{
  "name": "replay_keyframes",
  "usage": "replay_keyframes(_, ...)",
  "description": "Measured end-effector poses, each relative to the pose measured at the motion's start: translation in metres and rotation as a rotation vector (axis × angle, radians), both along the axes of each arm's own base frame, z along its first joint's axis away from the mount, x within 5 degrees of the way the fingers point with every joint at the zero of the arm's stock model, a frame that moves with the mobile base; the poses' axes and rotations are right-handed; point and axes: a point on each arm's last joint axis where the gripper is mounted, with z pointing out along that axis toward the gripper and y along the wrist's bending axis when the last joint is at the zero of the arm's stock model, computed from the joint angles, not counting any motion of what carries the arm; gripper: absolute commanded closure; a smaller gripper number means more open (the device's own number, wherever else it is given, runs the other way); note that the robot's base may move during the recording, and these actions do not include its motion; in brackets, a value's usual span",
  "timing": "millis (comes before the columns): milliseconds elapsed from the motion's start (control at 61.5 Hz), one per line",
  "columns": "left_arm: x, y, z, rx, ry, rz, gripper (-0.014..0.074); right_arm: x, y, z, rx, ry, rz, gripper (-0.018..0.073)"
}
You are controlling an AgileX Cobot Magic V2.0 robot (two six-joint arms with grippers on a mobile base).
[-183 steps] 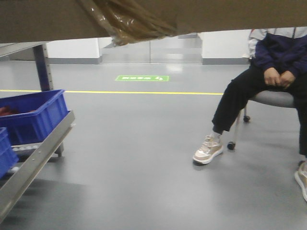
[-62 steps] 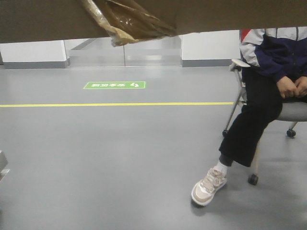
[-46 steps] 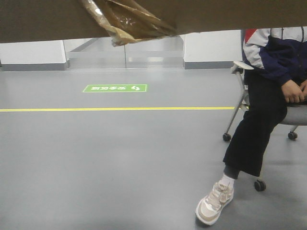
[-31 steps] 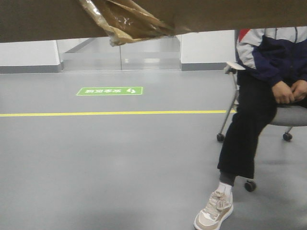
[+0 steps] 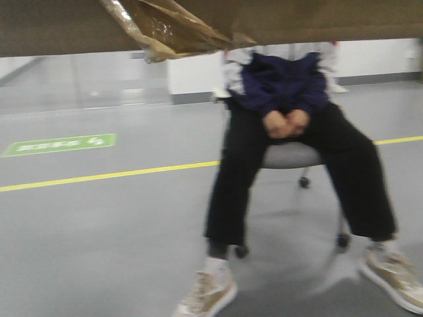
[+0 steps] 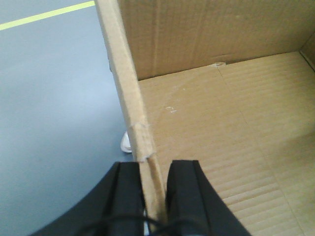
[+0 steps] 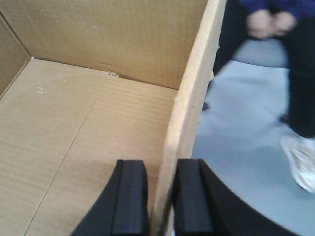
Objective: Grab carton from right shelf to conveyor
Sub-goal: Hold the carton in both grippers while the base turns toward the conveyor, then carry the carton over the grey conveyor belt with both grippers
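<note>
The carton is a plain brown cardboard box, open at the top and empty inside. Its underside (image 5: 66, 26) fills the top of the front view, held above the floor, with a wad of brownish tape (image 5: 168, 33) hanging from it. My left gripper (image 6: 154, 194) is shut on the carton's left wall (image 6: 125, 83). My right gripper (image 7: 161, 194) is shut on the carton's right wall (image 7: 194, 93). One finger of each is inside the box, one outside. The right shelf and the conveyor are out of view.
A person (image 5: 284, 132) in dark trousers sits on a wheeled chair (image 5: 291, 155) straight ahead, feet (image 5: 208, 294) on the grey floor. A yellow line (image 5: 106, 176) and a green floor sign (image 5: 59, 144) lie to the left. A white wall (image 5: 198, 72) is behind.
The view has swung right: the blue bins and metal rack left the frame, and the seated person moved from the right edge to the centre. The carton stays held by both grippers.
</note>
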Motion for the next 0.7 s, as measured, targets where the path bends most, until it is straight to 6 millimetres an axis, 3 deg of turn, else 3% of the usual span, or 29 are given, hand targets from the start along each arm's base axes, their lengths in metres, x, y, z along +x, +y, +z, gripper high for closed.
replay_keyframes(699,0.0006,0.0011,0.0008,0.017,-0.015,0.010,0.0614,0.0000,0.0000,0.0000,0.000,0.000,0.000,0.0626)
